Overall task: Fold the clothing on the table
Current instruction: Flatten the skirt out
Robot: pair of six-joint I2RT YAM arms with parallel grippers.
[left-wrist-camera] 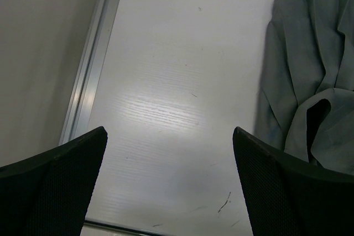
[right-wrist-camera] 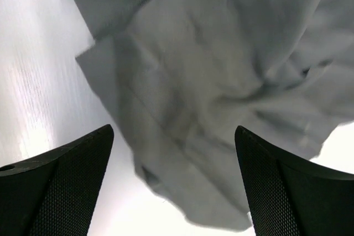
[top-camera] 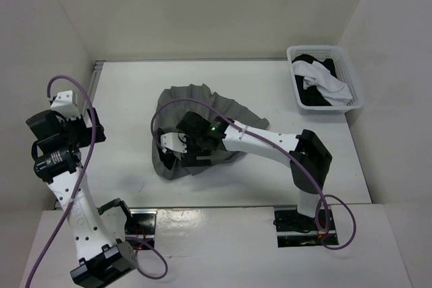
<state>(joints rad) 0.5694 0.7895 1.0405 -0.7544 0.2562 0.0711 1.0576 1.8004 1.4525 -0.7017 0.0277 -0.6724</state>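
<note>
table (top-camera: pixel 128 99): matte white | on it: clothing (top-camera: pixel 196 99), crumpled, mid-table | basket (top-camera: pixel 356 85), white lattice, far right corner

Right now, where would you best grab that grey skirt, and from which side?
Probably the loose corner of the skirt. It looks thin and lies flat against the table, sticking out from the heap. Come down from above, pinching across that edge; the open right gripper hangs close over it. The bunched middle would likely give several layers at once.
</note>
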